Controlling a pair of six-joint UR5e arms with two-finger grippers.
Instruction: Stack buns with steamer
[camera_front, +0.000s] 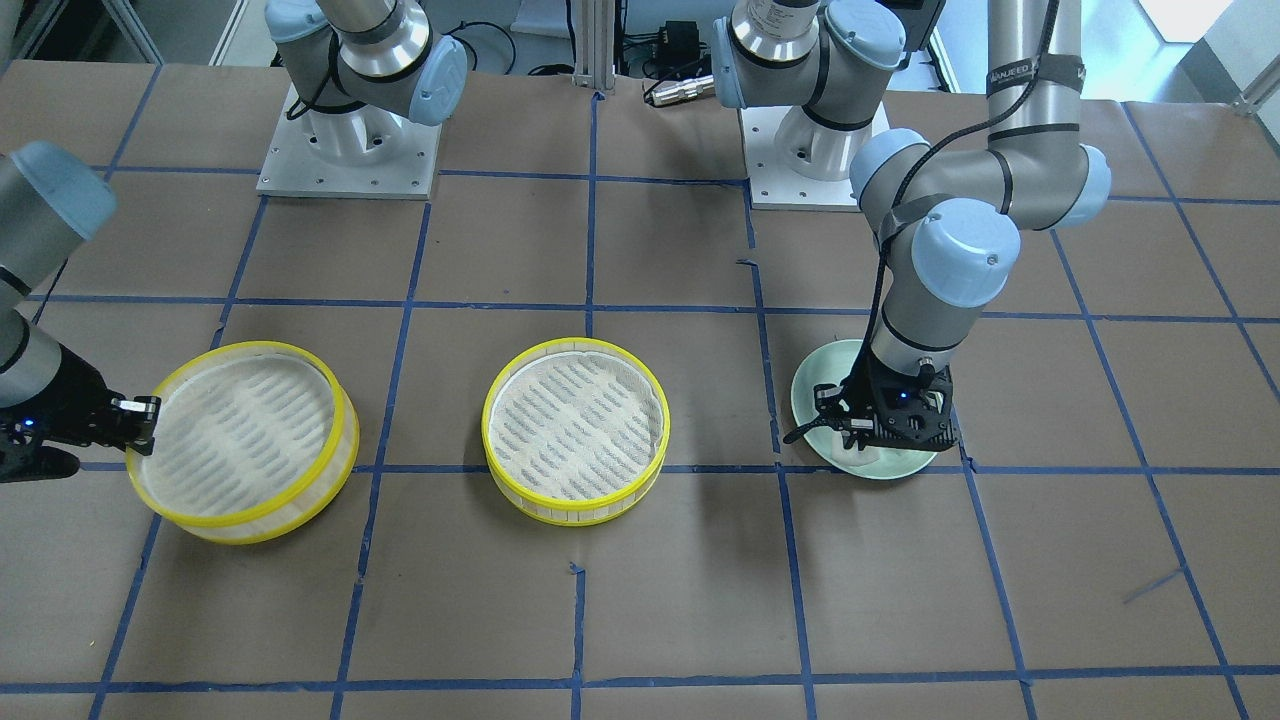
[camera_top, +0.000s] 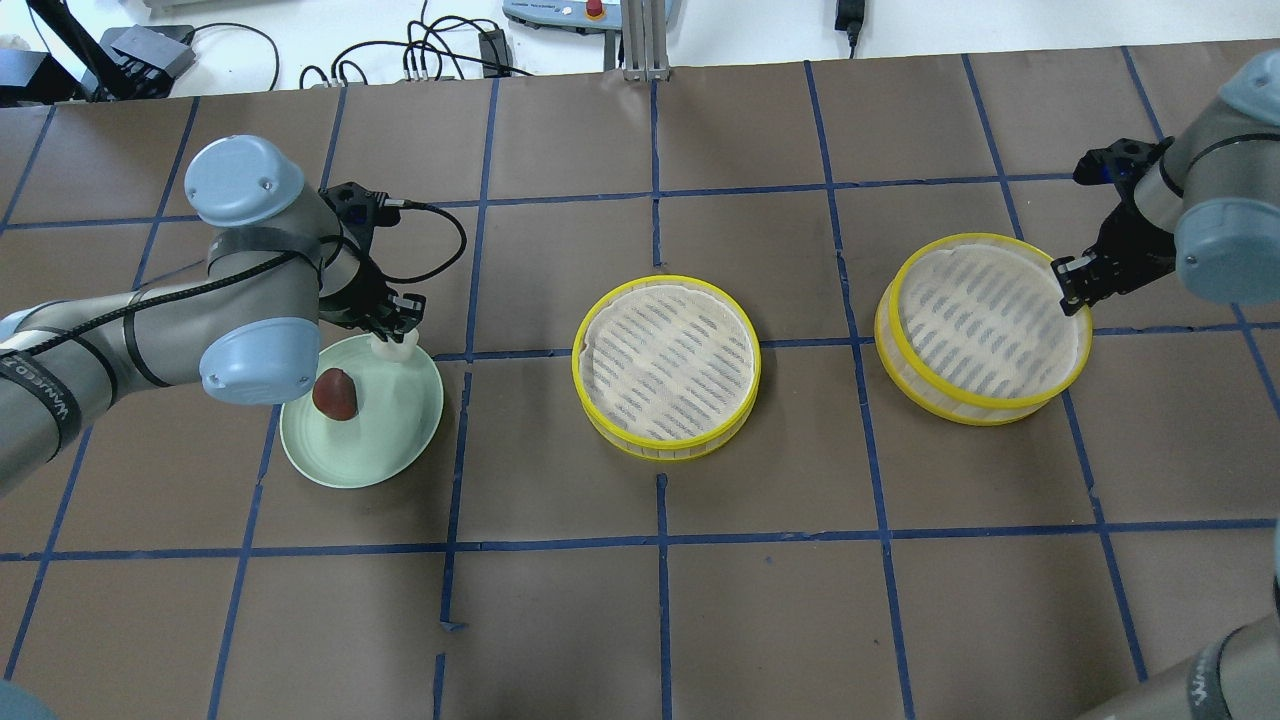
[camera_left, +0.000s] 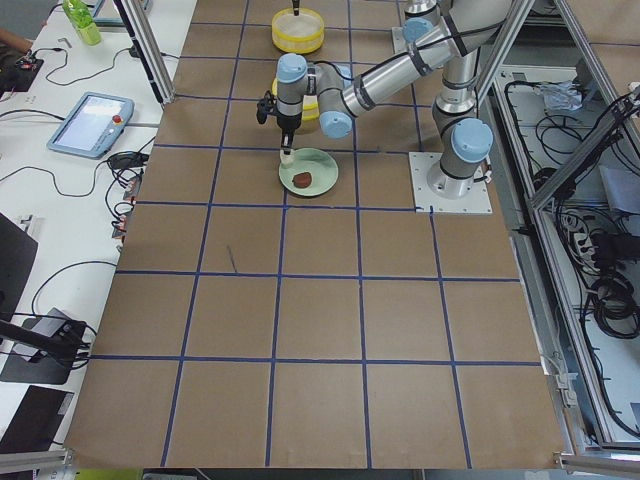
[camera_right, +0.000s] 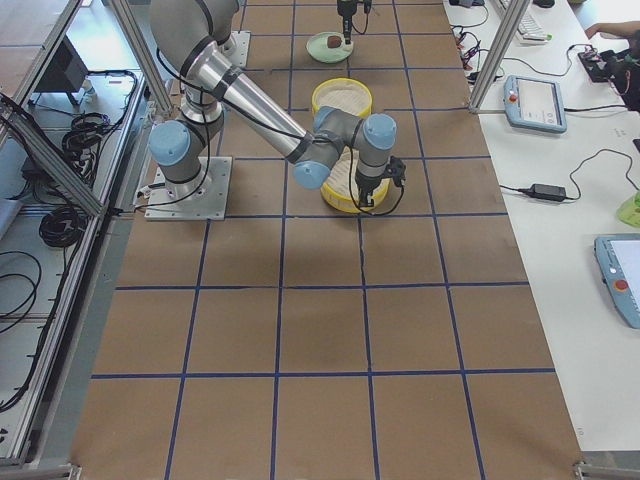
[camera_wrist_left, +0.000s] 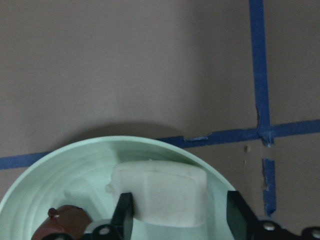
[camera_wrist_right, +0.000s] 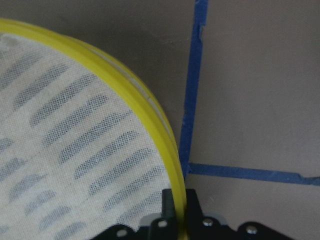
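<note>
A white bun (camera_top: 393, 347) and a reddish-brown bun (camera_top: 333, 393) lie on a pale green plate (camera_top: 370, 450). My left gripper (camera_top: 395, 325) is low over the plate's far edge. In the left wrist view its open fingers straddle the white bun (camera_wrist_left: 160, 192), with a gap at one finger. One yellow-rimmed steamer tier (camera_top: 667, 365) sits flat at mid-table, empty. My right gripper (camera_top: 1070, 280) is shut on the rim of the second tier (camera_top: 985, 325). That tier is empty and tilted, raised at the gripped side. The right wrist view shows the fingers pinching the rim (camera_wrist_right: 150, 115).
The table is brown paper with a grid of blue tape lines (camera_top: 660, 540). The arm bases (camera_front: 345, 150) stand at the robot's side of the table. Cables and devices lie beyond the table's far edge (camera_top: 440, 50).
</note>
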